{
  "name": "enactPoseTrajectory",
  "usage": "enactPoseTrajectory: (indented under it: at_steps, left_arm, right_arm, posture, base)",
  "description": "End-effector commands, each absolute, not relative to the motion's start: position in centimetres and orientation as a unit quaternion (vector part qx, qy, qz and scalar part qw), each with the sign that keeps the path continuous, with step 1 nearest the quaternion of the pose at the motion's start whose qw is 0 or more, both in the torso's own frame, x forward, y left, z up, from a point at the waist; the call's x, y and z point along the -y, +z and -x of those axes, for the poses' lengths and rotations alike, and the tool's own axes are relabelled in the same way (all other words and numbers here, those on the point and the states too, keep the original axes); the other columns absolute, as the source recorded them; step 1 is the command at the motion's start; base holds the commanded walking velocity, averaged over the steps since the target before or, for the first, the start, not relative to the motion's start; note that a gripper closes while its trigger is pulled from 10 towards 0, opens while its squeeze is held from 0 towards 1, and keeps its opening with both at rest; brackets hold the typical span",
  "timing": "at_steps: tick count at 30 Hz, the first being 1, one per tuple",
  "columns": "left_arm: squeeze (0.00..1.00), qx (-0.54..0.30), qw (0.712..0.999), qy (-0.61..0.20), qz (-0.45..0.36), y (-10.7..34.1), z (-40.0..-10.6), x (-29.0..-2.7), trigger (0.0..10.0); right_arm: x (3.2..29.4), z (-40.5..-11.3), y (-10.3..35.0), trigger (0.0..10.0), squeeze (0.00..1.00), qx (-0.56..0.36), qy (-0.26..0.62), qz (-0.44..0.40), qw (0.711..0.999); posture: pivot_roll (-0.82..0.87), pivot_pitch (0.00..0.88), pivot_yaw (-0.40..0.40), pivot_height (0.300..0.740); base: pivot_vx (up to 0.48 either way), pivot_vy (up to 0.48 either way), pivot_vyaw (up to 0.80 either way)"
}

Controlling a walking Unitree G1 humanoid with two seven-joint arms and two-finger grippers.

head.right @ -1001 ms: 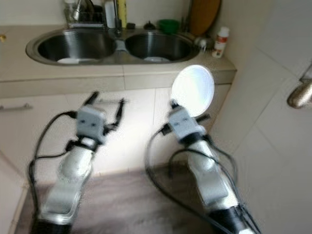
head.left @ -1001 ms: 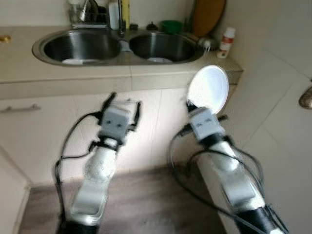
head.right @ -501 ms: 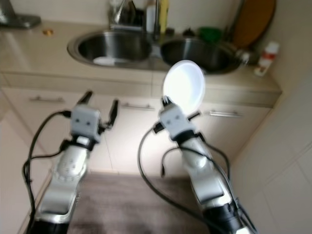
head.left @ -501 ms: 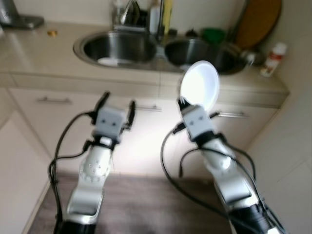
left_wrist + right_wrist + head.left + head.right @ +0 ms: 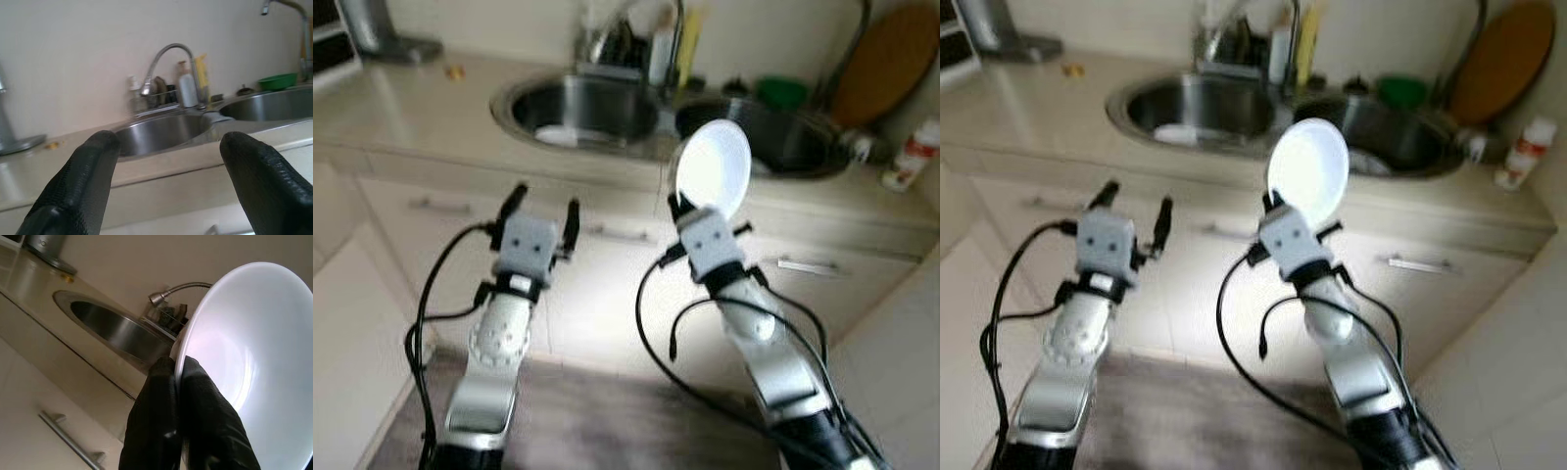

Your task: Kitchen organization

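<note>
We carry a round white ceramic bowl (image 5: pixel 713 167) edge-pinched by the right gripper (image 5: pixel 680 208).
Left gripper (image 5: pixel 542 207) spread, empty. Thin rim grip could slip near the steel double sink (image 5: pixel 651 147) at 12 o'clock.

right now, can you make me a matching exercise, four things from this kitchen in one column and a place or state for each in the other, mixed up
Things:
1. white bowl
2. left tool
3. green bowl
4. white-capped bottle

Places or states:
A. on the counter behind the right basin of the sink
B. pinched at its rim by the right tool, held up on edge
C. open and holding nothing
D. standing on the counter at the far right end

Pairs: 1-B, 2-C, 3-A, 4-D
</note>
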State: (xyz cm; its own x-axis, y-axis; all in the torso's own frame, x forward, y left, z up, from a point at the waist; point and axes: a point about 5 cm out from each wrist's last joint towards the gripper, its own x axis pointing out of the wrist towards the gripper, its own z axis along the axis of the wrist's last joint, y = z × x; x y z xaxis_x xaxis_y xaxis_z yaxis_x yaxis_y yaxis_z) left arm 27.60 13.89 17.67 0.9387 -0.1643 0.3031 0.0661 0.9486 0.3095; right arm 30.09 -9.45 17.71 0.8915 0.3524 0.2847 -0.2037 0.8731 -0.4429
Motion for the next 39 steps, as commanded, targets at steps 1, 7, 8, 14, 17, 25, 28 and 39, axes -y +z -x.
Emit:
enactPoseTrajectory:
  at_steps: [1,7,8,14,17,25,28,39]
  left_arm:
    - [0.0,0.167,0.973,-0.078,-0.139,17.76,-27.61,-12.85,10.0]
    - [0.0,0.167,0.973,-0.079,-0.14,17.74,-27.61,-12.85,10.0]
    - [0.0,0.167,0.973,-0.079,-0.14,17.72,-27.61,-12.84,10.0]
    - [0.0,0.167,0.973,-0.079,-0.14,17.7,-27.59,-12.79,10.0]
    - [0.0,0.166,0.973,-0.08,-0.14,17.66,-27.57,-12.76,10.0]
    - [0.0,0.166,0.973,-0.08,-0.141,17.59,-27.5,-12.74,10.0]
    - [0.0,0.166,0.973,-0.08,-0.141,17.57,-27.48,-12.74,10.0]
    - [0.0,0.165,0.973,-0.082,-0.141,17.61,-27.55,-12.69,10.0]
  right_arm:
    - [10.68,-30.3,17.85,0.0,0.0,0.179,0.124,0.206,0.954]
    - [10.72,-30.37,17.89,0.0,0.0,0.18,0.121,0.205,0.954]
    - [10.71,-30.37,17.87,0.0,0.0,0.18,0.121,0.205,0.955]
    - [10.7,-30.38,17.86,0.0,0.0,0.181,0.121,0.204,0.955]
    - [10.68,-30.38,17.85,0.0,0.0,0.181,0.121,0.204,0.954]
    - [10.59,-30.37,17.8,0.0,0.0,0.181,0.121,0.2,0.955]
    - [10.6,-30.41,17.82,0.0,0.0,0.181,0.12,0.2,0.955]
    - [10.97,-30.62,17.95,0.0,0.0,0.179,0.11,0.196,0.958]
  posture:
    - [0.12,0.0,-0.084,0.74]
    - [0.12,0.0,-0.085,0.74]
    - [0.12,0.0,-0.085,0.74]
    - [0.12,0.0,-0.084,0.74]
    - [0.12,0.0,-0.084,0.74]
    - [0.13,0.0,-0.086,0.74]
    - [0.13,0.0,-0.086,0.74]
    - [0.13,0.0,-0.086,0.74]
  base:
    - [0.394,0.0,0.0]
    - [0.374,0.0,0.0]
    - [0.39,0.0,0.0]
    - [0.394,0.0,0.0]
    - [0.277,0.0,0.0]
    - [0.352,0.0,0.0]
    - [0.356,0.0,0.0]
    - [0.181,0.0,0.0]
